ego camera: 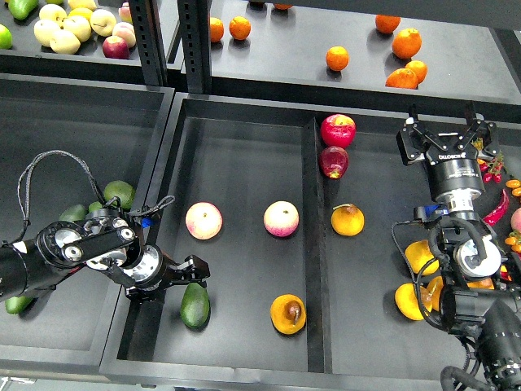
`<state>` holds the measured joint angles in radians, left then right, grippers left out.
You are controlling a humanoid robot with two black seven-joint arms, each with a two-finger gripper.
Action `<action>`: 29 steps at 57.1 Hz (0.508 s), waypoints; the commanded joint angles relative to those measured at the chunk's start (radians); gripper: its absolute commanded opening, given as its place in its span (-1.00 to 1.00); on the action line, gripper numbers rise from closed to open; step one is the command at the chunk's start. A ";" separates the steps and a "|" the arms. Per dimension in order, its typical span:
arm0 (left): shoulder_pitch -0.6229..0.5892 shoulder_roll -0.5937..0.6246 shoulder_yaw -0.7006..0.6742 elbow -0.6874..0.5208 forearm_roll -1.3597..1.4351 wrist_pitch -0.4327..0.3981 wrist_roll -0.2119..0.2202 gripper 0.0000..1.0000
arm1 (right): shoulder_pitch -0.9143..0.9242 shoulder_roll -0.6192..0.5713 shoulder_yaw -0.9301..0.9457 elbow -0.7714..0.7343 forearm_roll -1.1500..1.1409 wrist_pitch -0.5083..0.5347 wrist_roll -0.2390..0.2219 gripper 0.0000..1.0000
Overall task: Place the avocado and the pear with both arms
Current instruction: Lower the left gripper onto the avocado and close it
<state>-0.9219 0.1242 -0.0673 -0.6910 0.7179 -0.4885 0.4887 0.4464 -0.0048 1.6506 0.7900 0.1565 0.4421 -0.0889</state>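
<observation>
The dark green avocado [195,304] lies in the left compartment of the middle black tray [244,130], near its front left corner. The pear [288,314], orange-yellow with a brown patch, lies to its right by the divider. My left gripper [193,272] is low over the tray's left wall, just above the avocado's top end. It looks open and holds nothing. My right gripper [444,129] is open and empty, held over the back of the right compartment, far from both fruits.
Two pink-yellow apples [203,220] [281,218] lie mid-tray. Two red apples [338,130], an orange-yellow fruit [348,220] and more yellow fruit [419,257] lie right of the divider [313,244]. Green avocados [119,193] lie in the left tray. Oranges [337,58] sit on the back shelf.
</observation>
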 commanded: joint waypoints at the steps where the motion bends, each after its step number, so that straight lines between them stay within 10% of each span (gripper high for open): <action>1: 0.000 -0.015 0.000 0.005 0.000 0.000 0.000 0.99 | 0.000 0.000 0.000 0.000 0.000 0.000 0.000 0.99; 29: 0.029 -0.057 0.007 0.047 0.000 0.000 0.000 0.99 | -0.005 0.002 0.000 0.002 0.000 0.001 0.000 0.99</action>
<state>-0.8997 0.0822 -0.0629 -0.6601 0.7178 -0.4885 0.4887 0.4408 -0.0038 1.6507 0.7916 0.1565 0.4429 -0.0876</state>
